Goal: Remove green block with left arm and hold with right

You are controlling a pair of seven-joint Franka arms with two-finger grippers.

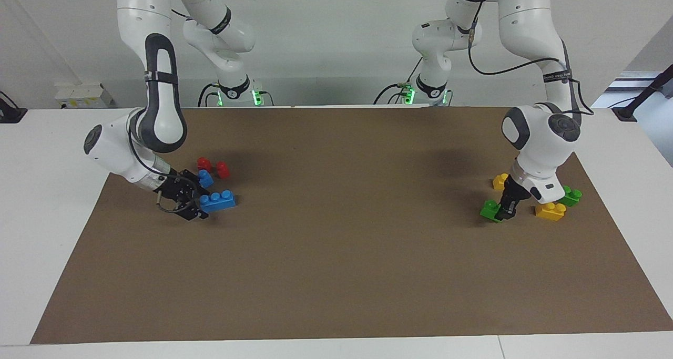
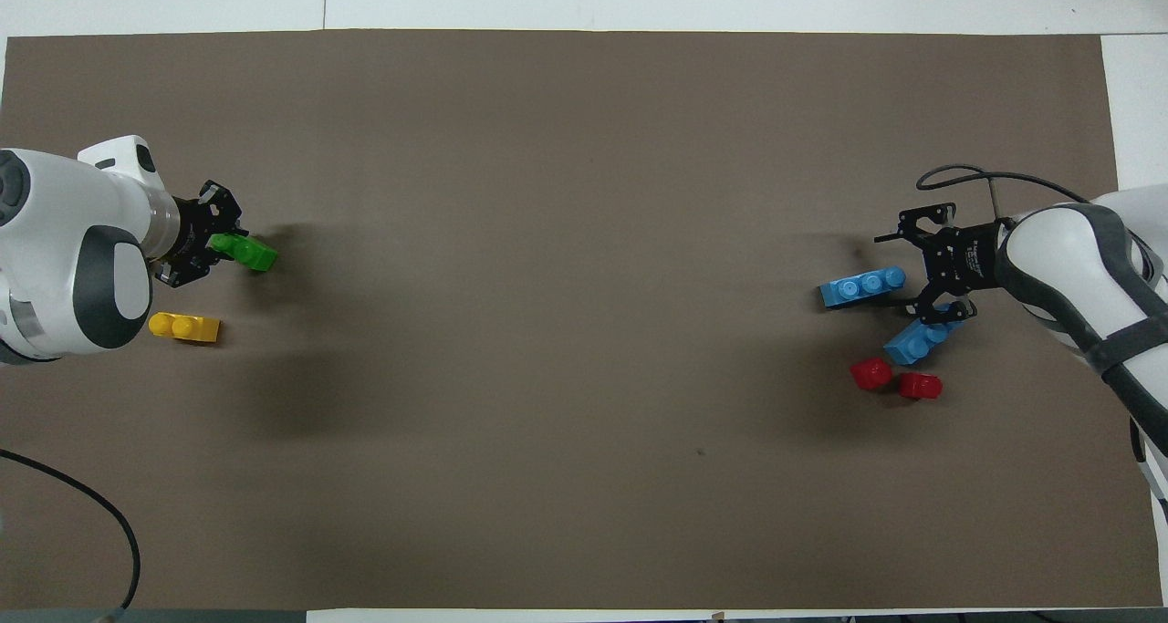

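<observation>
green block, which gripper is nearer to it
Left. The left gripper is down at the green block, fingers astride it; the right gripper is at the blue bricks, toward the table's right-arm end.

White table (image 1: 31,201), brown mat (image 1: 336,233) on it; on mat: blue bricks (image 1: 217,202), red bricks (image 1: 213,167), yellow bricks (image 1: 550,211), green block (image 1: 490,211).

No legible text or labels.

Bright green two-stud block (image 1: 490,210) on the brown mat, at left arm's end.
</observation>
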